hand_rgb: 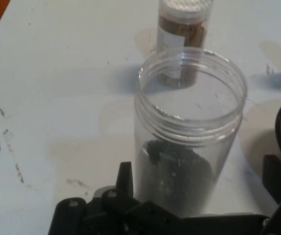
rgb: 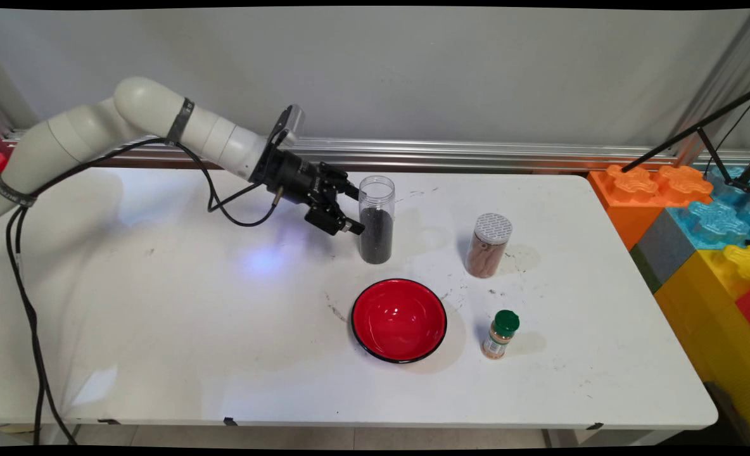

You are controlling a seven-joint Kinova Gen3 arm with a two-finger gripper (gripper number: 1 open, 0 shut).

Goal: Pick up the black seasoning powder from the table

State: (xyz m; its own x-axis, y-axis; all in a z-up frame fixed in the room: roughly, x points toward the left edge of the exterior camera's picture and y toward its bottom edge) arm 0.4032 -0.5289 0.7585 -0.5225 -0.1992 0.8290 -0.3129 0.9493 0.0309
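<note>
The white arm is extended from the upper left and is angled downward to the right, with black cables hung beneath it. The black gripper is carried at its end, tilted down and to the right. Its two fingers are spread wide apart, one to either side of the gap ahead of the palm, and nothing is clamped between them.

Your main view looks down across the table toward the wall; your hand view sits close, sharing the open jar.
</note>
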